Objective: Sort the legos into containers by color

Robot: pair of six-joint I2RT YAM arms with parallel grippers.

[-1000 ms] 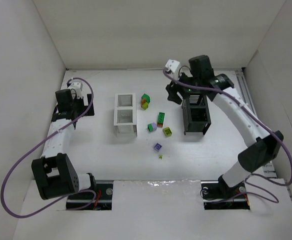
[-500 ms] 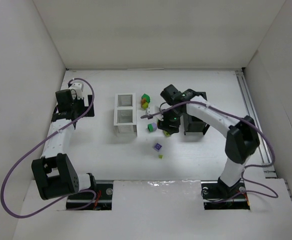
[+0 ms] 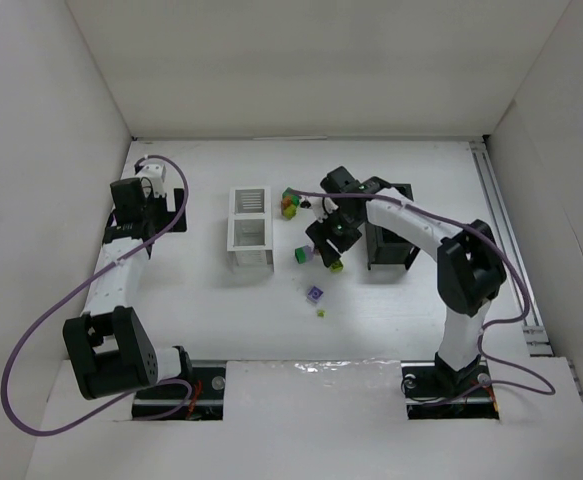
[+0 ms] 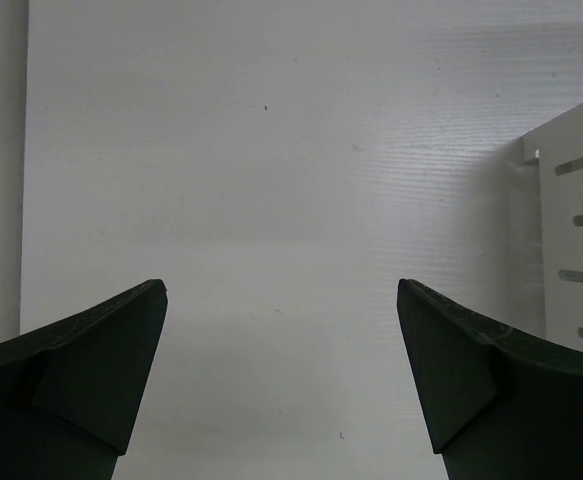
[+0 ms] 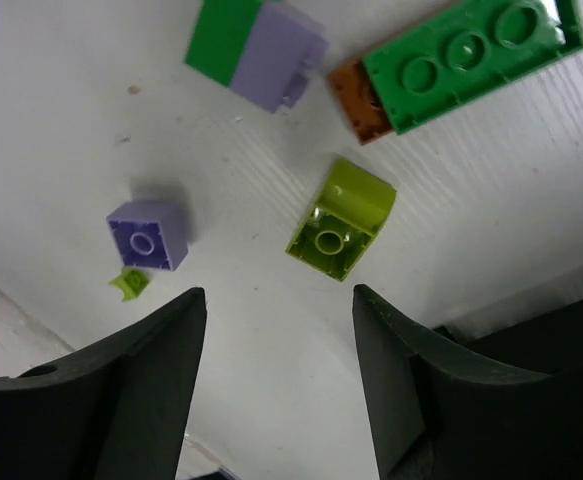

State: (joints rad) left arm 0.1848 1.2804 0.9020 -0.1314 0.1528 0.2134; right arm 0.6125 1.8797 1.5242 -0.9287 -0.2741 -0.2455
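So the legos are all loose on the counter (image 3: 201,300), in the strip between the white box (image 3: 250,228) and the black box (image 3: 392,238), none in either box as far as I can see. The right wrist view gets a close look: a yellow-green brick (image 5: 341,225) in the middle, a lavender brick (image 5: 148,233) to its left with a tiny yellow-green bit (image 5: 129,282) just beside it, a green-and-lavender brick (image 5: 256,55) further up, and a long green brick (image 5: 471,60) sitting on an orange one (image 5: 356,100). Another little cluster (image 3: 289,203) lies right next to the white box.

The right gripper (image 5: 279,300) hangs over that middle bunch, spread wide, nothing in it. The left gripper (image 4: 281,290) is off on the far side of the white box, also wide and empty, over bare counter.
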